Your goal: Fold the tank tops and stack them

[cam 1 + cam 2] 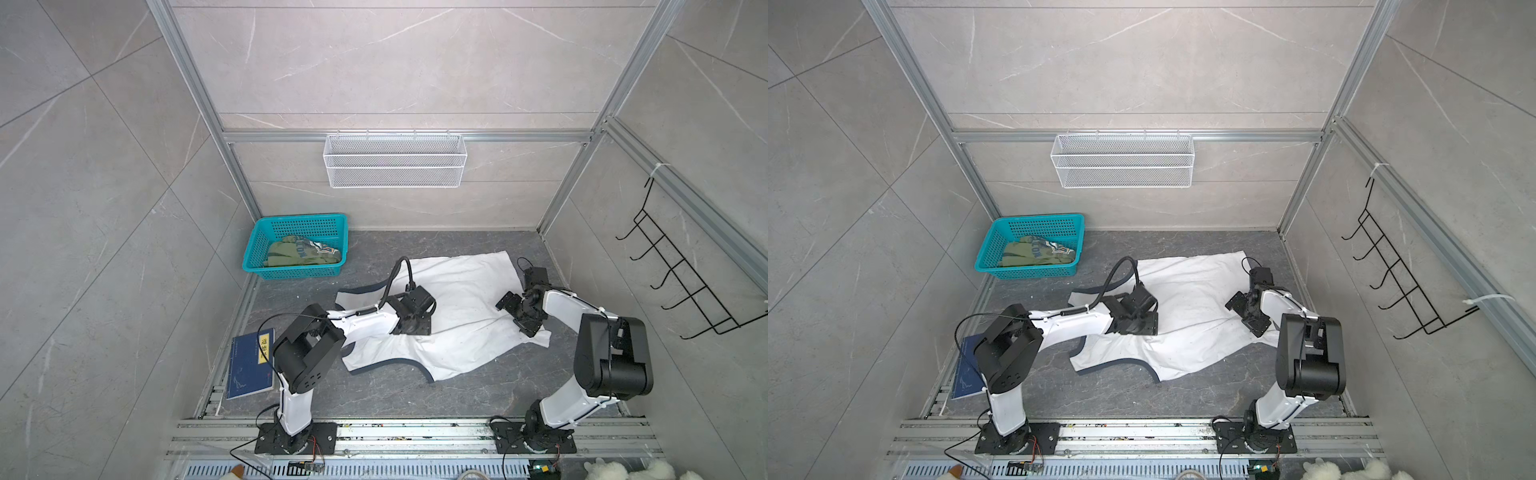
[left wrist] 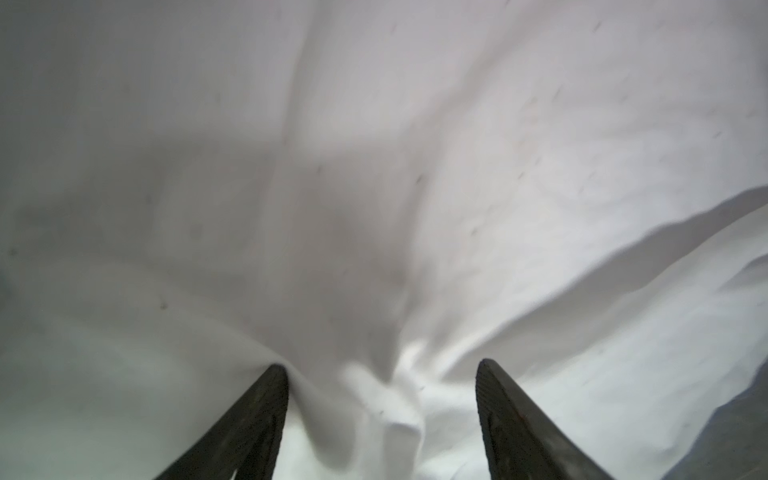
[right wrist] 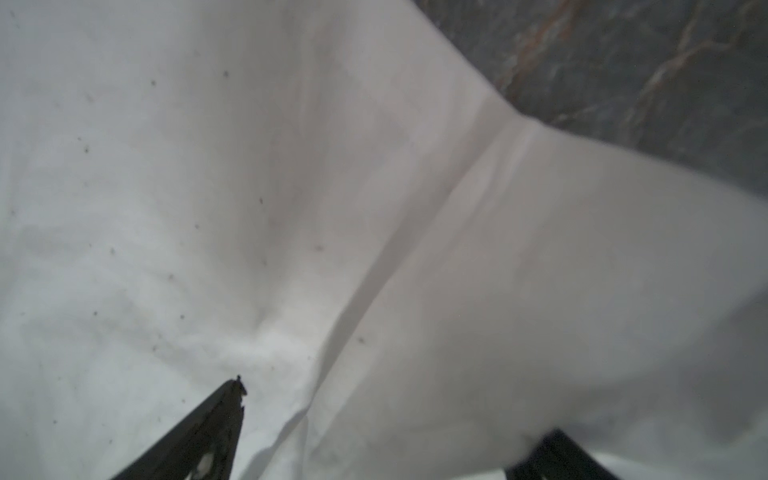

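The white tank top (image 1: pixel 465 291) (image 1: pixel 1192 291) with navy trim lies spread and wrinkled on the dark floor in both top views. My left gripper (image 1: pixel 413 326) (image 1: pixel 1138 324) points down onto its left-middle part. In the left wrist view this gripper (image 2: pixel 382 374) is open, and a raised wrinkle of white cloth (image 2: pixel 374 166) sits loose between its fingers (image 2: pixel 266 415). My right gripper (image 1: pixel 530 326) (image 1: pixel 1256 324) is low over the top's right edge. It (image 3: pixel 395 415) is open wide, and a fold of white cloth (image 3: pixel 249 166) partly covers one finger. The olive green tank top (image 1: pixel 301 255) (image 1: pixel 1034 253) lies crumpled in the basket.
A teal plastic basket (image 1: pixel 303 219) (image 1: pixel 1038 219) stands at the back left corner. A dark blue book (image 1: pixel 249 365) (image 1: pixel 967 374) lies by the left arm's base. A white wire basket (image 1: pixel 395 162) hangs on the back wall and a black hook rack (image 1: pixel 681 282) on the right wall.
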`<move>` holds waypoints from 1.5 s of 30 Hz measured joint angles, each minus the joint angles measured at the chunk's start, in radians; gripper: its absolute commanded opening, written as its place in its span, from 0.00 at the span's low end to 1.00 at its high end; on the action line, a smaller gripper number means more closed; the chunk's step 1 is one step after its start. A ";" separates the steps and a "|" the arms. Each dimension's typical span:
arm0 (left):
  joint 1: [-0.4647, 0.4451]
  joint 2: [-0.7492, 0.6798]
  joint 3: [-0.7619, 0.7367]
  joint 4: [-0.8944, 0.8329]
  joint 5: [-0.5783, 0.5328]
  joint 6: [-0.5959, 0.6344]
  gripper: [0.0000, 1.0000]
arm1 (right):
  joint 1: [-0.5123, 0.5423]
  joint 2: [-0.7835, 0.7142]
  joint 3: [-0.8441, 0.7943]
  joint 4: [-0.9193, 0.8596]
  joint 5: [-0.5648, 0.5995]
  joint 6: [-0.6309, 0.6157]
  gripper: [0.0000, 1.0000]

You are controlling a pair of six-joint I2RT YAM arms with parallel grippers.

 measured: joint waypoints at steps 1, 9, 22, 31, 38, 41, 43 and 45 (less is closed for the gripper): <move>0.017 0.025 0.047 -0.001 0.011 0.018 0.74 | 0.000 -0.037 -0.022 -0.004 -0.001 0.000 0.95; 0.148 0.305 0.416 -0.024 0.080 0.145 0.74 | 0.035 -0.175 -0.143 0.007 -0.080 -0.023 0.95; 0.185 0.483 0.616 -0.062 0.087 0.226 0.74 | 0.086 -0.160 -0.198 0.088 -0.095 0.036 0.98; 0.243 0.467 0.553 0.024 0.042 0.210 0.74 | 0.086 -0.398 -0.376 0.080 -0.061 0.222 0.99; 0.255 0.456 0.548 0.026 0.101 0.226 0.75 | 0.086 -0.361 -0.260 -0.050 -0.031 0.140 0.99; 0.248 0.444 0.555 -0.023 0.137 0.240 0.79 | 0.086 -0.361 -0.146 -0.085 -0.003 0.074 0.99; 0.238 0.403 0.519 -0.055 0.149 0.241 0.81 | 0.086 -0.361 -0.083 -0.071 -0.009 0.030 0.99; 0.221 0.330 0.447 -0.070 0.150 0.231 0.81 | 0.086 -0.355 -0.052 -0.041 -0.033 -0.003 0.99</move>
